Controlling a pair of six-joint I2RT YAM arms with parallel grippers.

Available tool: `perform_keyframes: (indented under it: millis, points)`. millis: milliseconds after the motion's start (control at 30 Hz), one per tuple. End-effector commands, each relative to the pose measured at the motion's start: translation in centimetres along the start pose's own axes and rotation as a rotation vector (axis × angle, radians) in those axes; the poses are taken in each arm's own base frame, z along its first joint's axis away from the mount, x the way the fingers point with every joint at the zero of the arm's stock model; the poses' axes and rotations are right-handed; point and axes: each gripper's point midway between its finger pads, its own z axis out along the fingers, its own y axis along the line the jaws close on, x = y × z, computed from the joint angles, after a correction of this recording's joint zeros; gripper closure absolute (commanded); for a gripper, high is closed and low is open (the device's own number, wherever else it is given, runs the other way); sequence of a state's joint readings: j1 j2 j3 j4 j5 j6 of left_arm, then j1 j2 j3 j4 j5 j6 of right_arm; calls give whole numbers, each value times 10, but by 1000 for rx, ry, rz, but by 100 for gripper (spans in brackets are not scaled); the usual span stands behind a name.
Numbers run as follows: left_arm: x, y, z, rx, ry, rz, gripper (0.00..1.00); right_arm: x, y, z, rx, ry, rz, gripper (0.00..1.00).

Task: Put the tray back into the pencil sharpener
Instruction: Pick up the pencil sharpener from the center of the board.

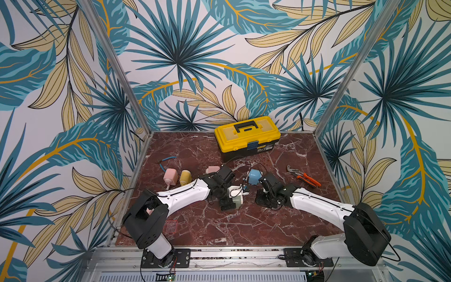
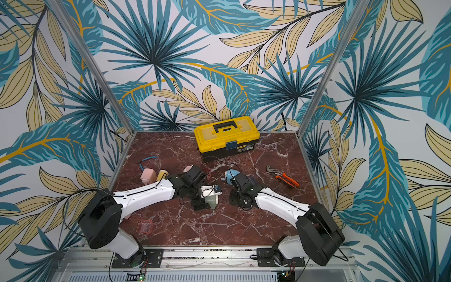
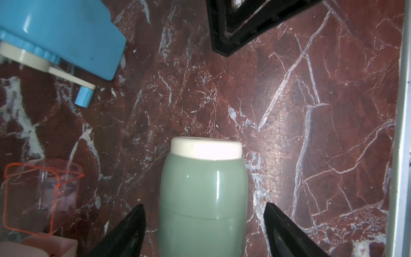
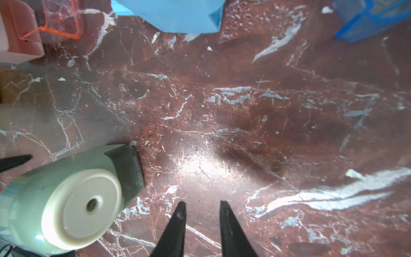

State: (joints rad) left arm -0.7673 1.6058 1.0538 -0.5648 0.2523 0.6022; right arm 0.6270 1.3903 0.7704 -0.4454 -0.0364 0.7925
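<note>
Five sharpeners lie on the table (image 1: pixel 244 227). The green sharpener (image 1: pixel 236 200) is on its side just below the middle of both top views, half hidden under the left arm's wrist. The left gripper (image 3: pixel 204 204) straddles it with its fingers (image 3: pixel 133 222) spread wide; a strip of table shows on each side, so they do not touch it. In the right wrist view the tray (image 4: pixel 131 169) shows as a dark panel set into the green sharpener beside its cream round end; whether it is pushed fully home I cannot tell. The right gripper (image 4: pixel 202 203) hangs low just right of the green sharpener, fingertips a narrow gap apart with only bare table between them. The spot is crowded: the blue sharpener (image 1: pixel 253 176) stands just above the right gripper, with a blue tray (image 4: pixel 367 20) lying apart from it, and a pink sharpener (image 1: pixel 212 169) with a red tray (image 4: pixel 57 20) just beside it sits above the left wrist. Further left, a second pink sharpener (image 1: pixel 170 176) and a yellow sharpener (image 1: pixel 185 177) lie side by side. A second red tray (image 1: pixel 170 225) lies alone at the lower left, near the left arm's base. Pliers (image 1: pixel 305 176) lie at the right, and a toolbox (image 1: pixel 247 135) stands at the back edge.
</note>
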Motion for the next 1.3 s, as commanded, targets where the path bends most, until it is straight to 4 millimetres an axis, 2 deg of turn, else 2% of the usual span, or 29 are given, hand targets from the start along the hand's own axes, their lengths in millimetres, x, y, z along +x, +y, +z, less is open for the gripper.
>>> perform_keyframes:
  millis: [0, 167, 467, 767, 967, 1133, 1267]
  points:
    - [-1, 0, 5, 14, 35, 7, 15, 6, -11, 1, 36, 10, -3, 71]
    - [1, -2, 15, 31, 80, 11, 17, 6, -10, -1, 33, 5, -8, 71]
    - [7, -1, 24, 33, 129, -5, 33, 6, -11, -3, 29, -1, -15, 71]
    - [8, 1, 21, 10, 139, -38, 48, 6, -11, -4, 30, -1, -29, 72]
    - [7, 12, 2, -89, 130, -136, 57, 4, -12, -6, 34, -15, -37, 72]
    - [5, 23, -31, -219, 75, -354, 69, 2, -14, -7, 39, -29, -38, 72]
    - [16, 28, -53, -325, 35, -554, 73, -1, -13, -6, 35, -35, -37, 72]
